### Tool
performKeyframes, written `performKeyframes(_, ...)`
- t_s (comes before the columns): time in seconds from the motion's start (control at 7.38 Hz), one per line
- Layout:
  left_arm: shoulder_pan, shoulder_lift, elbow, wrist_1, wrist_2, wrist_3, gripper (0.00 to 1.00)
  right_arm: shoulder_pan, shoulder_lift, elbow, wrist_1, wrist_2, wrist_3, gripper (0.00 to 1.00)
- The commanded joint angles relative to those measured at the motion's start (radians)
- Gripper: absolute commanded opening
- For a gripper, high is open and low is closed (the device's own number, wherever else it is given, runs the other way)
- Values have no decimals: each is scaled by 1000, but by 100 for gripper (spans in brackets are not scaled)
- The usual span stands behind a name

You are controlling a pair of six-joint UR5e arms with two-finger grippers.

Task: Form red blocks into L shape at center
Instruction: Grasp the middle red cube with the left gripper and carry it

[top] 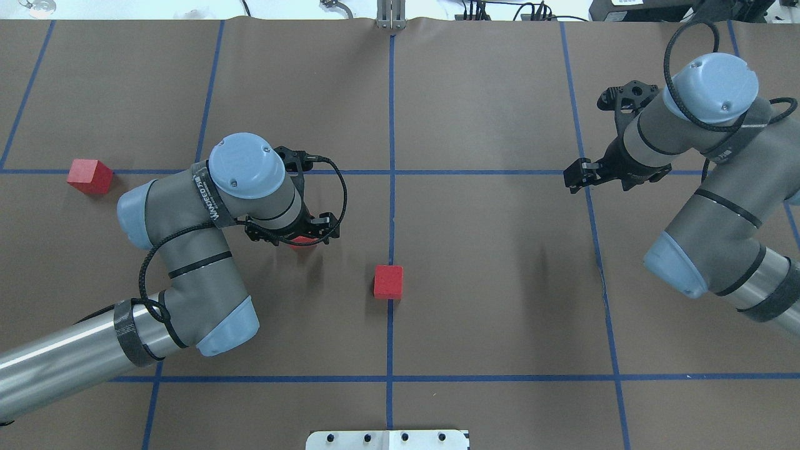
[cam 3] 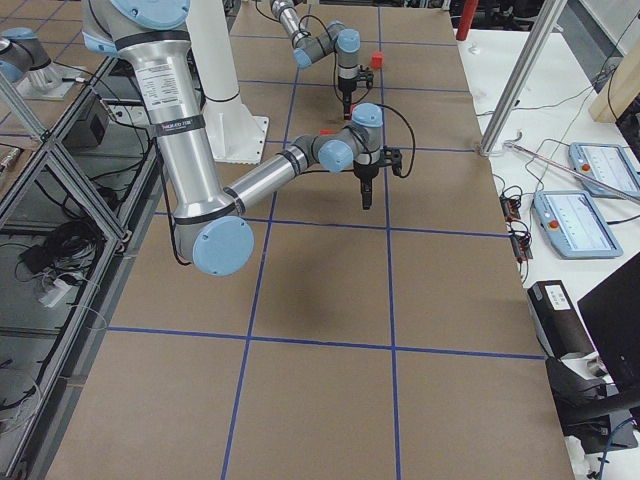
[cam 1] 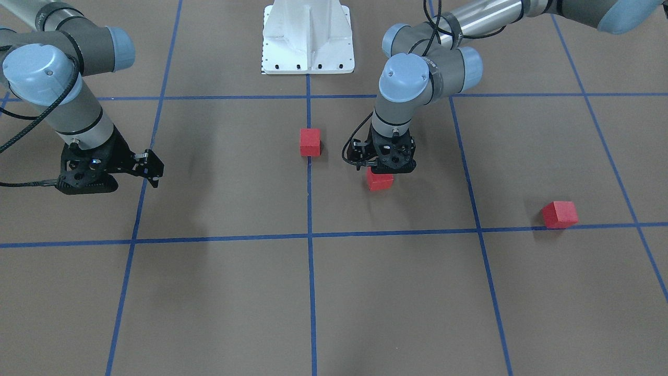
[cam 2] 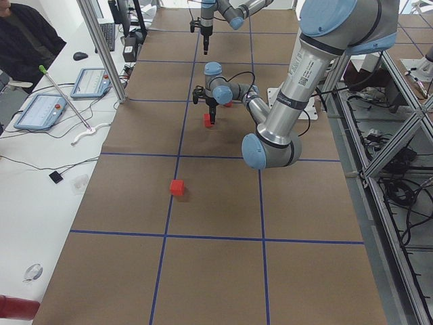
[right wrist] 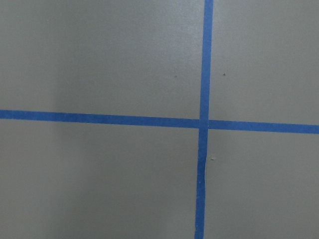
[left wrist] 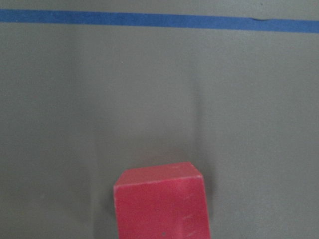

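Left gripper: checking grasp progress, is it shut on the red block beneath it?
No. The left gripper hangs right over the red block, but its fingers are open.

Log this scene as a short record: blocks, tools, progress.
block 1: on the center line
block 2: on the robot's left of center, under the left tool; not gripped
block 3: far out on the left side, alone
right tool: over a tape crossing, no block near; open
L shape: not formed, blocks all apart
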Motion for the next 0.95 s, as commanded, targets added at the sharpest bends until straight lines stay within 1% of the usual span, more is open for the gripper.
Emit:
performKeyframes(0.0,-3,-3,18,0,22,2,82,0,0,0,0,0,0,100)
performKeyframes(0.14,-7,-4,18,0,22,2,39,0,0,0,0,0,0,100)
performKeyframes(0.27,-13,-15,18,0,22,-7,0,0,-1,0,0,0,0,100)
performKeyframes(0.54,-27,-84,25,8,20,-46,0,0,-1,-3,0,0,0,100)
performKeyframes(0.81,-23,-180,99,6,20,-47,0,3,-8,-3,0,0,-2,100)
